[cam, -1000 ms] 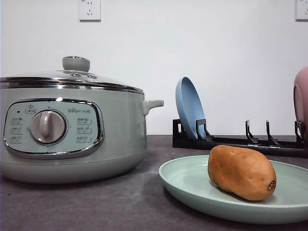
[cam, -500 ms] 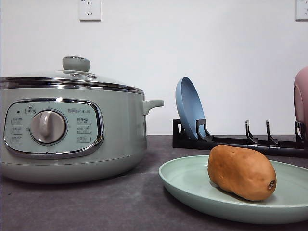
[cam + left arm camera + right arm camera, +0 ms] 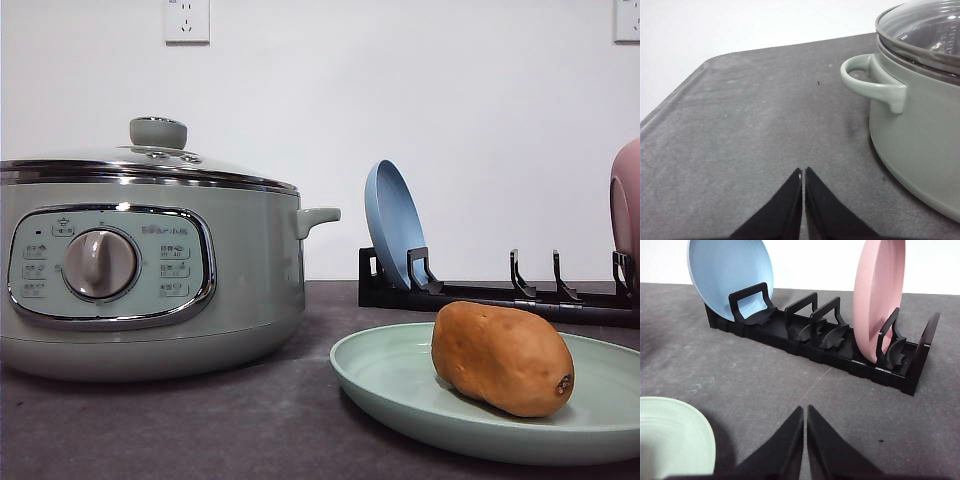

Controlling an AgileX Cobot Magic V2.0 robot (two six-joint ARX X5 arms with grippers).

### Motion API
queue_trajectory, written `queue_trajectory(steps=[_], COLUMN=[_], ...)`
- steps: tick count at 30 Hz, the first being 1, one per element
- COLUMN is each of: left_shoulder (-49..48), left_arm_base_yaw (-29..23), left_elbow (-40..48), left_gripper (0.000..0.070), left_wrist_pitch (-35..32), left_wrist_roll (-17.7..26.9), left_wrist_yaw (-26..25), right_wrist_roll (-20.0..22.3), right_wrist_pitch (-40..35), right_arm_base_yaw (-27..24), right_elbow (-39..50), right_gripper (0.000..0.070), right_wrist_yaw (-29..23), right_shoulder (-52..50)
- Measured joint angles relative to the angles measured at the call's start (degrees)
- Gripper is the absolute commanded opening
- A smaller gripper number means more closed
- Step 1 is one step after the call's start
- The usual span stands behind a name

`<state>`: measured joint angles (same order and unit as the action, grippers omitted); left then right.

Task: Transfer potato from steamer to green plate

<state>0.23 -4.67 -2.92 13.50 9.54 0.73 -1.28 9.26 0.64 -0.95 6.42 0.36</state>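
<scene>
Potato (image 3: 502,358) lies on its side on the green plate (image 3: 400,395), at the front right of the table (image 3: 200,420); dark spot at its right end, facing the camera; nothing touching it but the plate.

Steamer (image 3: 150,270) sits at left on the table, glass lid (image 3: 150,160) on w/ knob up, dial facing front, small side handle sticking out to the right; steamer and plate near each other but apart.

Behind the plate, a black rack (image 3: 480,290) runs along the back of the table; blue plate (image 3: 393,225) stands on edge in its left end, leaning a bit; pink plate (image 3: 626,205) at the right end, cut by the frame edge.

Left pincer (image 3: 803,172): fingers shut tip to tip, holding nothing, low over bare table; the steamer's side handle (image 3: 872,82) and lid rim are just beside it, not touching.

Right pincer (image 3: 805,410): fingers also shut together, empty, above bare table btwn the green plate's rim (image 3: 675,440) and the rack (image 3: 840,347); blue plate (image 3: 730,275) and pink plate (image 3: 877,295) both upright in rack slots, w/ empty slots between them.

Whether either pincer's tips touch the table is prob. not, but the wrist views don't settle it.
</scene>
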Motion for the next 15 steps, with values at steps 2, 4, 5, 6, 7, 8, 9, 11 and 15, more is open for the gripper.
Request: queue_trajectory(steps=[2,4,5,6,7,8,9,11,15], left_shoulder=[0.0,0.0,0.0,0.0,0.0,0.0,0.0,0.0,0.0], left_arm_base_yaw=[0.0,0.0,0.0,0.0,0.0,0.0,0.0,0.0,0.0], left_elbow=[0.0,0.0,0.0,0.0,0.0,0.0,0.0,0.0,0.0], left_gripper=[0.0000,0.0000,0.0000,0.0000,0.0000,0.0000,0.0000,0.0000,0.0000], left_wrist_pitch=[0.0,0.0,0.0,0.0,0.0,0.0,0.0,0.0,0.0], left_wrist_roll=[0.0,0.0,0.0,0.0,0.0,0.0,0.0,0.0,0.0], left_wrist_yaw=[0.0,0.0,0.0,0.0,0.0,0.0,0.0,0.0,0.0], right_wrist_roll=[0.0,0.0,0.0,0.0,0.0,0.0,0.0,0.0,0.0], right_wrist_pitch=[0.0,0.0,0.0,0.0,0.0,0.0,0.0,0.0,0.0], right_arm_base_yaw=[0.0,0.0,0.0,0.0,0.0,0.0,0.0,0.0,0.0], right_elbow=[0.0,0.0,0.0,0.0,0.0,0.0,0.0,0.0,0.0], right_gripper=[0.0000,0.0000,0.0000,0.0000,0.0000,0.0000,0.0000,0.0000,0.0000], right_wrist_yaw=[0.0,0.0,0.0,0.0,0.0,0.0,0.0,0.0,0.0], right_shoulder=[0.0,0.0,0.0,0.0,0.0,0.0,0.0,0.0,0.0])
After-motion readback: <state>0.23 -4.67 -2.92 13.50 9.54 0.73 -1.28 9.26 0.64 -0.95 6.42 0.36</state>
